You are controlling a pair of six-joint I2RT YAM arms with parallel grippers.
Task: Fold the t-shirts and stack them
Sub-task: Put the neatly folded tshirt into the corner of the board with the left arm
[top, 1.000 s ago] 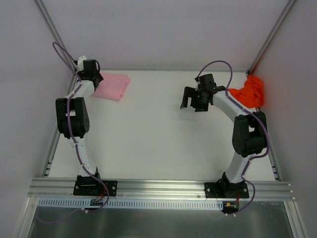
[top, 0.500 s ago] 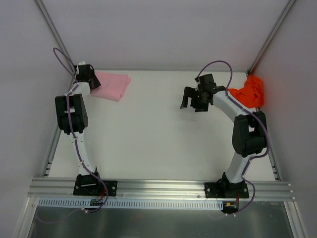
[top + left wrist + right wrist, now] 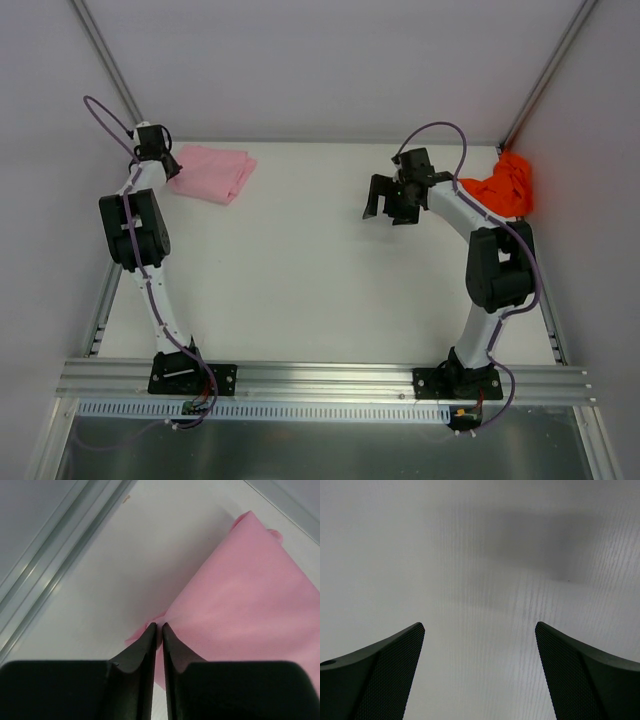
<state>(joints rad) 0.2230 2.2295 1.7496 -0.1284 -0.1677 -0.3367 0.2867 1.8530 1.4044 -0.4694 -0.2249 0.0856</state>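
A folded pale pink t-shirt (image 3: 212,173) lies at the table's far left corner. In the left wrist view the pink t-shirt (image 3: 250,595) fills the right side. My left gripper (image 3: 166,160) is at its left corner. Its jaws (image 3: 157,626) are pinched together on a small tip of the pink cloth. A bright orange-red t-shirt (image 3: 505,185) sits crumpled at the far right edge, beside my right arm. My right gripper (image 3: 387,208) hovers over bare table at the middle right. It is open (image 3: 480,625), with nothing between its fingers.
A metal rail (image 3: 50,555) runs along the table's left edge, close to my left gripper. White walls enclose the back and both sides. A slanted post (image 3: 545,70) stands at the far right corner. An aluminium rail (image 3: 320,378) crosses the near edge by the arm bases.
My left gripper has closed on the pink t-shirt's corner and moved left towards the wall. The pink t-shirt has shifted slightly left with it. The right arm has not moved.
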